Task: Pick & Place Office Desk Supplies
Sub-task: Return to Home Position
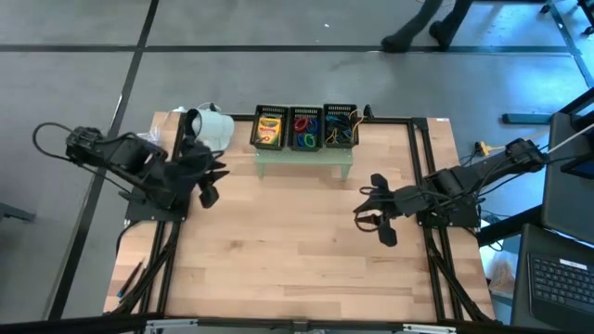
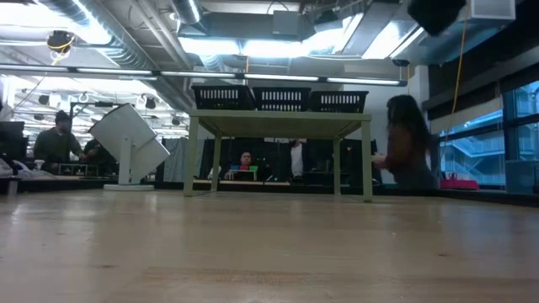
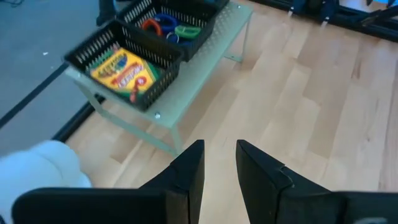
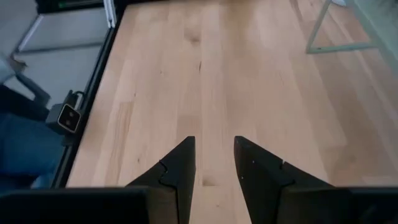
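Office desk supplies look fully sorted. The crayon box [image 1: 268,128] is in the left black bin [image 1: 269,109] and the scissors with red, green and blue handles are in the middle bin [image 1: 306,109]. The right bin [image 1: 341,106] holds dark small items [image 1: 340,128] with a bit of yellow; can't tell exactly what they are. All three bins sit side by side on the pale green stand [image 1: 304,160] at 12 o'clock on the table [image 1: 297,250]. Apart from pen-like items at the table's front left corner, no loose supplies show on the wood in any view, so my read is pick-and-place is done and only parking the arms is left. Left gripper [image 3: 219,149] hangs over the table's 9–10 o'clock side, fingers slightly parted, nothing between them. The crayon bin is near it at 1–2 o'clock, not touching. Right gripper [image 4: 214,144] is over the 3 o'clock side, fingers likewise slightly parted and empty, above bare wood. The bins are well apart from it at roughly 11 o'clock. White lamp-like object [image 1: 212,125] stands just beside the stand at its 9 o'clock, close to the left arm, so watch clearance if that arm moves.
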{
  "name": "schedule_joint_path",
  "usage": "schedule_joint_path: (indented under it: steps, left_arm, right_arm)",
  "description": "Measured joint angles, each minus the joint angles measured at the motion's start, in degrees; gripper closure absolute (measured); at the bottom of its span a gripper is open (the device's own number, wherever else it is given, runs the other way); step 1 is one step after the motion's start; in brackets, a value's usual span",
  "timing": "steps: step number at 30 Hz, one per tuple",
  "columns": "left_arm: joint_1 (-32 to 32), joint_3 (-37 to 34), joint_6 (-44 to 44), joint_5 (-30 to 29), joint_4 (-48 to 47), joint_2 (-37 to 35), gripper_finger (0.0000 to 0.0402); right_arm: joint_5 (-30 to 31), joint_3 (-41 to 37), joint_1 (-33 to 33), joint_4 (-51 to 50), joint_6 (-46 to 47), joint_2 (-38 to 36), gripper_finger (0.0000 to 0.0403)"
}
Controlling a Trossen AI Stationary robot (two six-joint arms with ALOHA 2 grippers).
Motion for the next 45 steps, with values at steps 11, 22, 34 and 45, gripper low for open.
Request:
schedule_joint_path:
  steps: [11, 22, 34, 45]
  left_arm:
    - [-6.66, -24.16, -6.1, -5.46, 17.46, -12.49, 0.0316]
    - [-8.82, -42.58, 1.13, -4.04, 39.75, -20.76, 0.0316]
    - [-9.83, -49.72, 6.09, -3.62, 46.43, -31.17, 0.0315]
    - [-9.83, -49.88, 7.16, -3.53, 46.17, -32.57, 0.0315]
  right_arm:
    - [2.81, -19.83, 0.0, 17.94, 5.77, -11.37, 0.0288]
    - [2.99, -32.32, 0.0, 29.82, 4.89, -19.25, 0.0288]
    - [2.41, -42.19, 0.0, 39.42, 3.57, -26.4, 0.0288]
    - [2.4, -47.87, 0.0, 40.8, 3.8, -33.18, 0.0288]
